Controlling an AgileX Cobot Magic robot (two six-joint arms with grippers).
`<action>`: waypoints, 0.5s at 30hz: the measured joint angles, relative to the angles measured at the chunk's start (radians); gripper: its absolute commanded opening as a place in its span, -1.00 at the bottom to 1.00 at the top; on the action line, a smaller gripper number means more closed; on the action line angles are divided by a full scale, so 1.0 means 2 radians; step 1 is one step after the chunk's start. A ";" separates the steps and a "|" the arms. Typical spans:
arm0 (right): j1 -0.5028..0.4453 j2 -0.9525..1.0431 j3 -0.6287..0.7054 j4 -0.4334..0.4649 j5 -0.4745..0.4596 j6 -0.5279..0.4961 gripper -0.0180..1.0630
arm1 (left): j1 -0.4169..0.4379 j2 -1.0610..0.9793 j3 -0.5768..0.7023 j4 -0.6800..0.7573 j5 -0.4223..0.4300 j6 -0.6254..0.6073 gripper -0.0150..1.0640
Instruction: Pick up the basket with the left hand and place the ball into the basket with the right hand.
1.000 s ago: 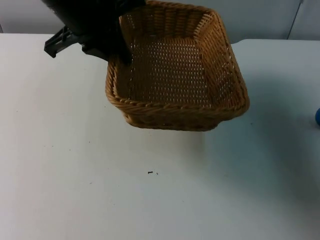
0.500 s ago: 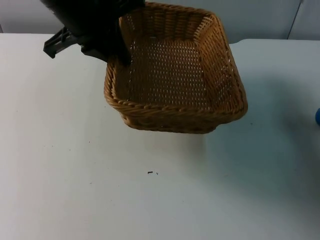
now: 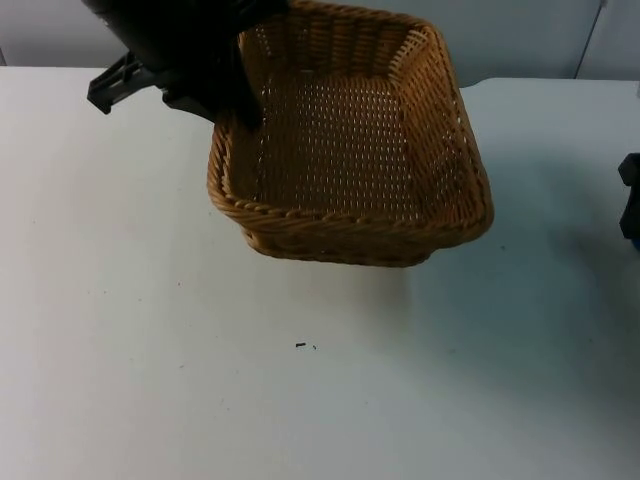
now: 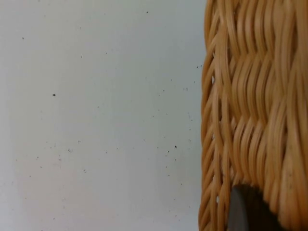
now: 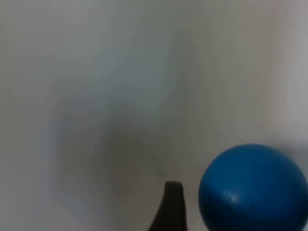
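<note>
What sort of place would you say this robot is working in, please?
Probably a lab or test bench rather than a home: a bare white table top ending at a grey partition wall, with just a wicker basket gripped by the left gripper and a blue ball as props.

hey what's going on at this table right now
The left gripper holds a woven basket by its rim, lifted above the white table; the basket has nothing in it. At the table's right edge, the right gripper is near a blue ball that lies on the table, not yet picked up. So the basket is ready, and the ball has yet to be grasped and dropped in.
</note>
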 measured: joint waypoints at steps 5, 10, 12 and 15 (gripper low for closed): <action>0.000 0.015 0.000 0.000 -0.011 0.000 0.14 | 0.000 0.000 0.000 0.000 0.000 0.001 -0.98; 0.000 0.026 0.000 0.011 -0.023 0.001 -0.39 | 0.000 0.000 0.000 -0.001 -0.001 0.001 -0.98; 0.000 0.026 0.000 0.011 -0.025 0.001 -0.59 | 0.000 0.000 0.000 -0.001 -0.001 0.001 -0.98; 0.001 0.014 0.000 0.013 -0.024 0.001 -0.97 | 0.000 0.000 0.000 -0.001 -0.002 0.002 -0.98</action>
